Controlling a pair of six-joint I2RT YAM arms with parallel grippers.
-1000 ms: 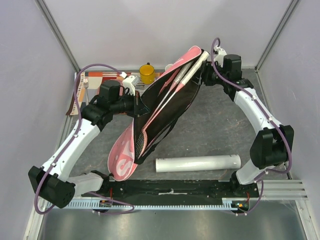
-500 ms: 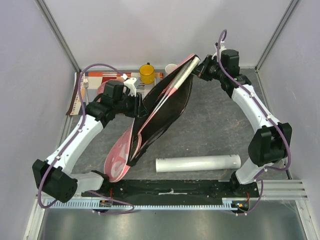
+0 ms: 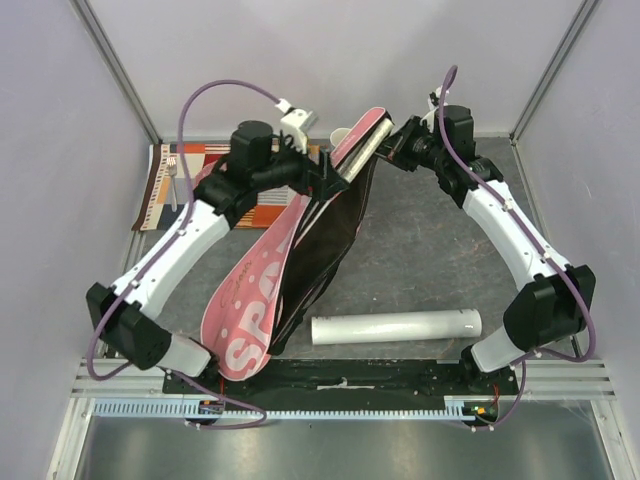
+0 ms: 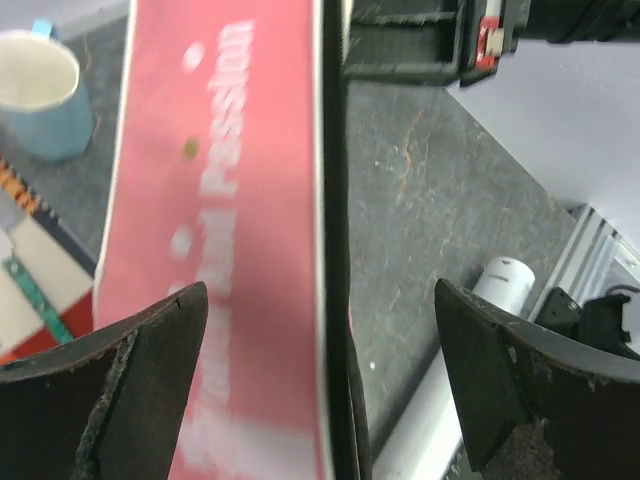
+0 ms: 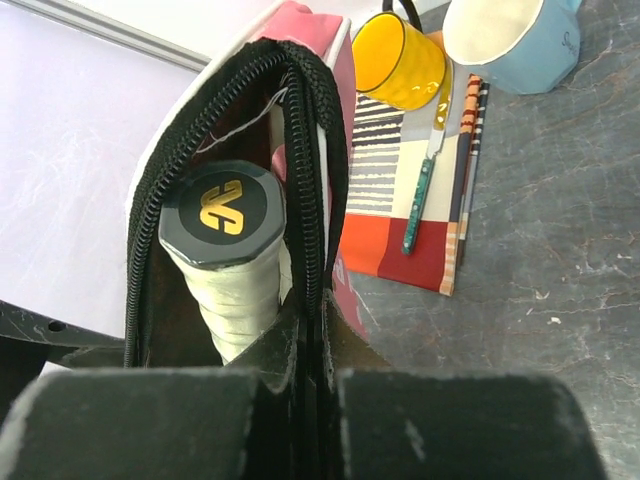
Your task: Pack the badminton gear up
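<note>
Left claw: left claw (image 4: 320, 385) is spread wide and holds nothing. Its dark fingers (image 4: 140, 390) stand on either side of the bag's edge, apart from it.
Right claw: right claw (image 5: 315, 395) is pinched tight on the black zippered rim of the bag's mouth, at the far end of the bag.
Racket bag: racket bag (image 3: 285, 265) is pink with big white lettering and a black side. Its far end is raised between the two claws, and it slants down towards the near left, with the low end close to the arm bases. From the left wrist, the pink face with blurred white letters runs up the middle of the view.
Racket handle: racket handle (image 5: 235, 275) has a white wrap and a black butt cap with a gold mark. It stands inside the open mouth, just beside the zip.
White tube: white tube (image 3: 395, 327) lies flat, crosswise, near the front edge. It is outside the bag, just right of the bag's low end.
Table: table (image 3: 435, 255) is dark grey and mottled.
Far left corner: a striped placemat (image 3: 185, 170) has a green-handled utensil (image 5: 418, 210) on it. A yellow mug (image 5: 398, 62) and a blue mug (image 5: 510, 40) sit side by side beyond the bag.
Room: pale walls (image 3: 300, 60) close in three sides, with metal posts at the corners.
</note>
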